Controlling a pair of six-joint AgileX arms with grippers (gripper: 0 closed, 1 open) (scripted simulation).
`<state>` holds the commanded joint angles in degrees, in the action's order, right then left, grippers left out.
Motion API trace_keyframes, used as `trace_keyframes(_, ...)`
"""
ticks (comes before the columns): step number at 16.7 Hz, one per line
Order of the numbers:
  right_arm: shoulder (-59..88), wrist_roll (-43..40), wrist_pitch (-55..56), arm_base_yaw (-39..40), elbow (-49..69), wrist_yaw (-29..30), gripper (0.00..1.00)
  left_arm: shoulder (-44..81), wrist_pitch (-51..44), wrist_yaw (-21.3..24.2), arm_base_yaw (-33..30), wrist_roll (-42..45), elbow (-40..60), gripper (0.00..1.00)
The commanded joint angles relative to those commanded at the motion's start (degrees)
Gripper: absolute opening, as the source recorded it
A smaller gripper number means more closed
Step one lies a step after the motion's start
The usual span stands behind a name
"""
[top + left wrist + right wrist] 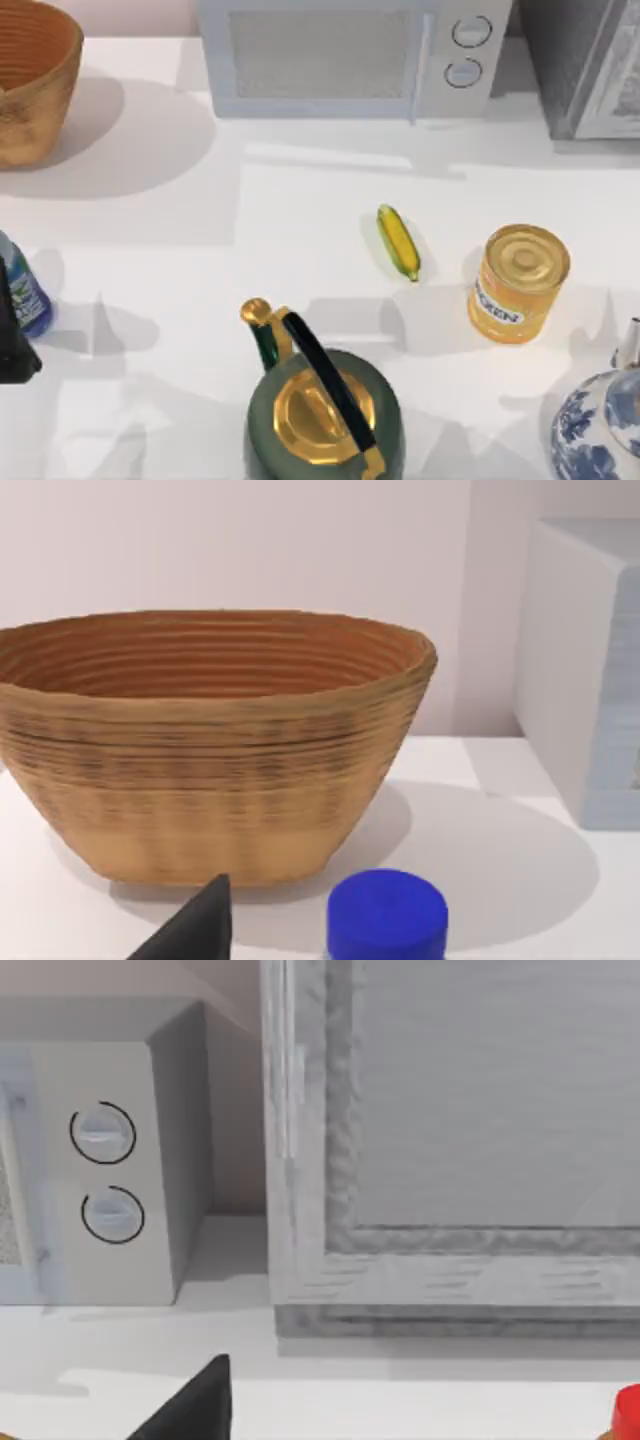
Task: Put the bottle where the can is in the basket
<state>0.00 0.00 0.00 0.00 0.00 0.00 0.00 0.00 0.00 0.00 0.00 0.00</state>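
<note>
The bottle, blue with a green and white label, stands upright at the table's left edge. My left gripper is right beside it, open. In the left wrist view a dark finger sits a gap away from the bottle's blue cap. Past them stands the wicker basket, also seen at the back left corner as the basket; its floor is hidden. A yellow-orange tin on the right looks like the can, and a red sliver shows near my parked right gripper's finger.
A white microwave and a grey appliance line the back. A corn cob, a yellow-orange tin, a green and gold kettle and a blue-and-white vase occupy the middle and right. Bare table lies between bottle and basket.
</note>
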Motion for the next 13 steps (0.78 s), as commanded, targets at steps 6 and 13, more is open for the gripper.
trace_keyframes(6, 0.0, 0.0, 0.0, 0.0, 0.0, 0.0, 1.0, 5.4, -2.4, -0.61, 1.27, 0.23, 4.89, 1.0)
trace_keyframes(13, 0.0, 0.0, 0.0, 0.0, 0.0, 0.0, 1.0, 32.28, -14.79, -0.57, 4.73, 1.89, 30.64, 1.0)
